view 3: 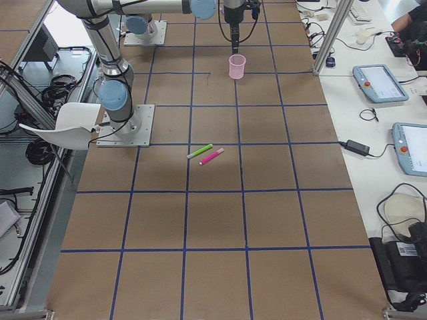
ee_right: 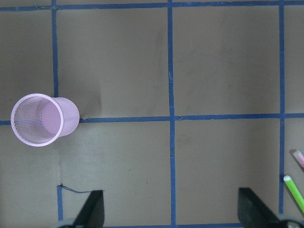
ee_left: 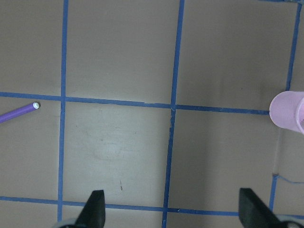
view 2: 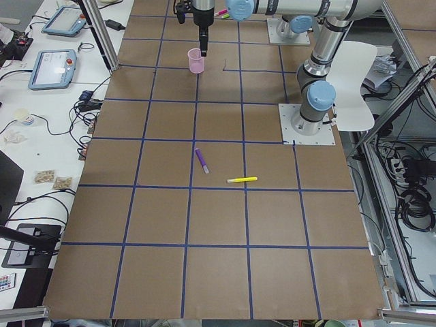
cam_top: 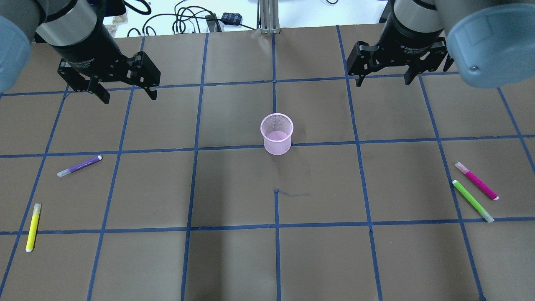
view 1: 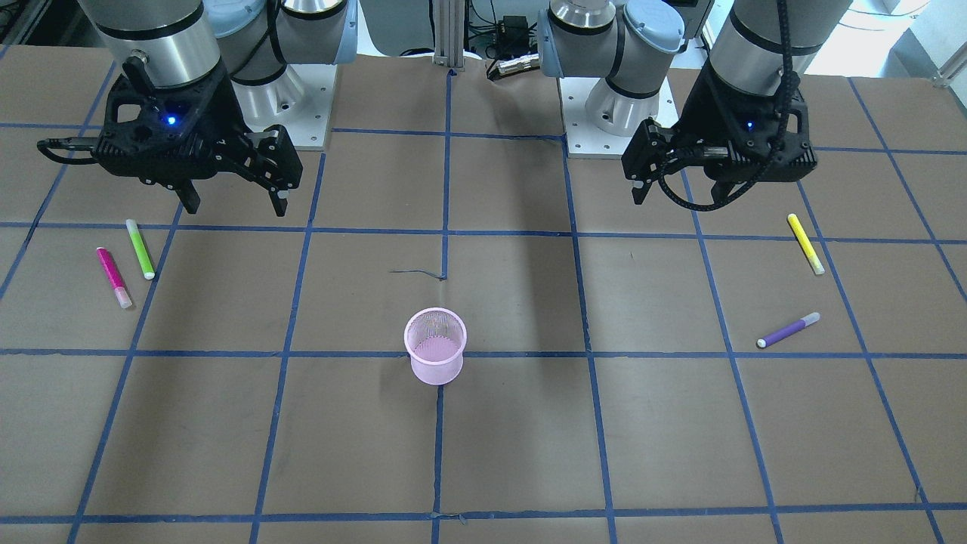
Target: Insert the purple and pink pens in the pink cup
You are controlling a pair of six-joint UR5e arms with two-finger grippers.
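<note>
At centre, a cylindrical mesh pink cup [cam_top: 276,133]. Slim purple pen [cam_top: 79,166] at nine o'clock, pink pen [cam_top: 476,180] at three. Jaws wide on left gripper [cam_top: 129,98] and right gripper [cam_top: 383,82].

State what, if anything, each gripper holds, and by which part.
Nothing is held. The left gripper and right gripper are both open and empty. The purple pen, pink pen and cup lie apart from both.

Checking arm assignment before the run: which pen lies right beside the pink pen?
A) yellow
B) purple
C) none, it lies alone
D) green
D: the green pen lies alongside the pink pen on the robot's right side, while the purple pen and yellow pen lie on its left side.
</note>
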